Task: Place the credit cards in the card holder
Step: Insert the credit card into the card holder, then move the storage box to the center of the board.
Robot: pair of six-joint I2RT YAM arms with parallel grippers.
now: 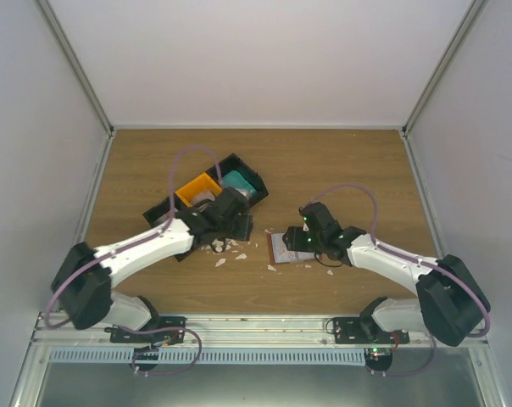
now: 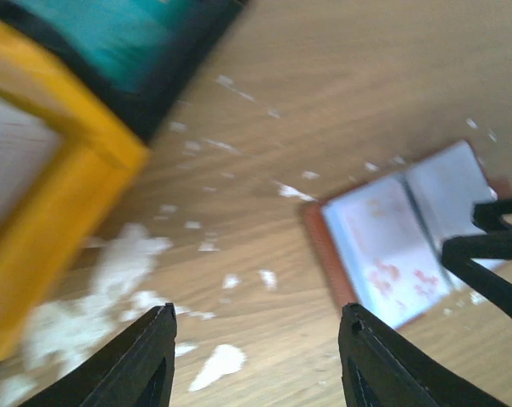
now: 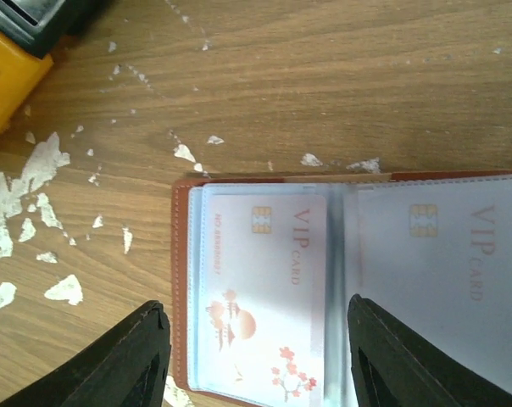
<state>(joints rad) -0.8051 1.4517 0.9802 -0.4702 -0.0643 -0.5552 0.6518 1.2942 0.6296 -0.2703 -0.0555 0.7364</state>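
Sitting left of centre on the wooden table (image 1: 341, 170), the black bin (image 1: 161, 210) holds an orange box (image 1: 192, 188) and teal cards (image 1: 237, 181). Just beside the bin, the left gripper (image 2: 256, 365) is released and empty. The right gripper (image 3: 256, 356), also spread with nothing in it, hovers over the card holder (image 3: 180, 288), which lies open mid-table with two white cards (image 3: 269, 280) in its sleeves; paper scraps (image 3: 23, 195) are scattered between it and the bin.

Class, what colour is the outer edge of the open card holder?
Reddish-brown: the card holder shows a stitched leather-like border, clearest in the right wrist view.
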